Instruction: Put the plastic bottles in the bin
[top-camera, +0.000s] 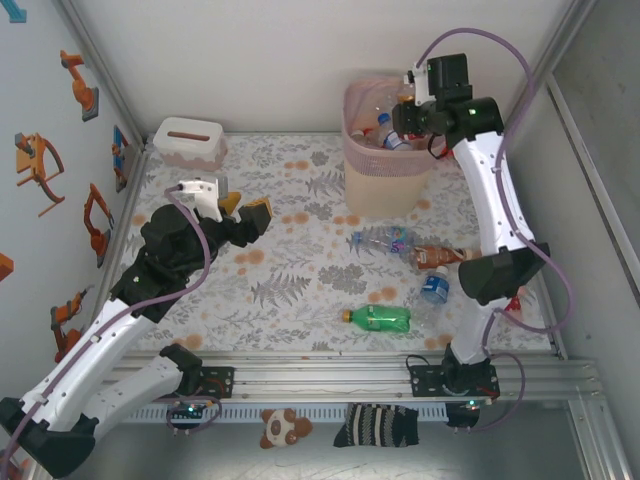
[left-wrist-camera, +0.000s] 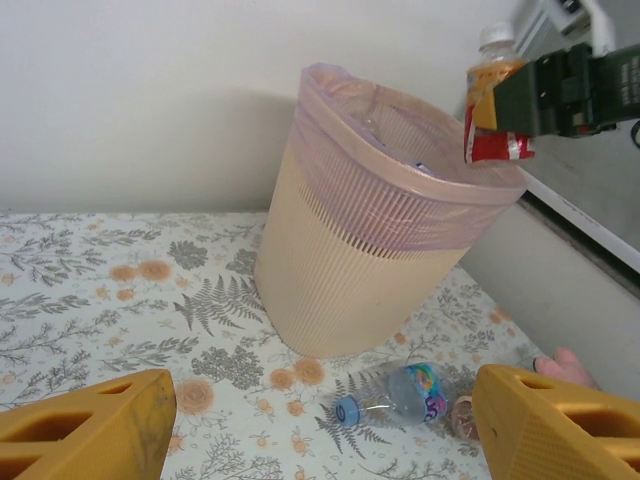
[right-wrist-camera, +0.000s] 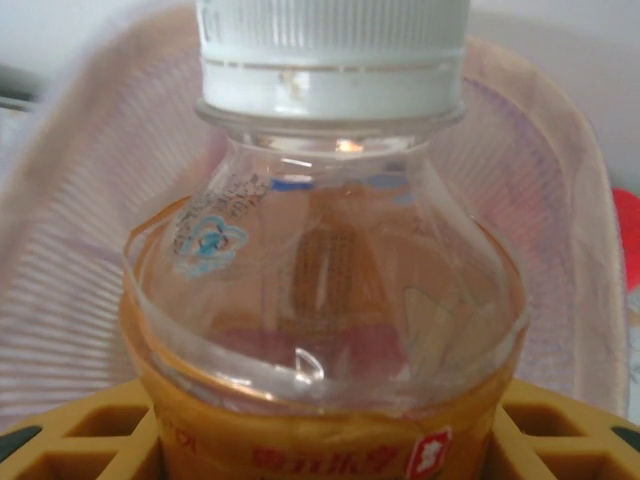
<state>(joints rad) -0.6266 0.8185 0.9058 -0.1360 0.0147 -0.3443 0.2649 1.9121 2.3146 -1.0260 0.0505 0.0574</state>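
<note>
The bin (top-camera: 385, 165) stands at the back right, with a few plastic bottles (top-camera: 385, 130) inside. My right gripper (top-camera: 408, 103) hangs over its mouth, shut on an orange-labelled, white-capped bottle (right-wrist-camera: 320, 300); that bottle (left-wrist-camera: 495, 100) hovers above the rim of the bin (left-wrist-camera: 370, 230). My left gripper (top-camera: 245, 207) is open and empty over the table's left middle, fingers (left-wrist-camera: 90, 430) wide apart. Several bottles lie in front of the bin: a clear blue-capped one (top-camera: 385, 240) (left-wrist-camera: 400, 395), a brown one (top-camera: 435, 257), a blue-labelled one (top-camera: 433, 290) and a green one (top-camera: 378, 318).
A low white tissue box (top-camera: 188, 142) sits at the back left corner. A small plush toy (top-camera: 280, 427) and a striped cloth item (top-camera: 378, 425) lie below the front rail (top-camera: 330, 372). Walls close in on the left, back and right.
</note>
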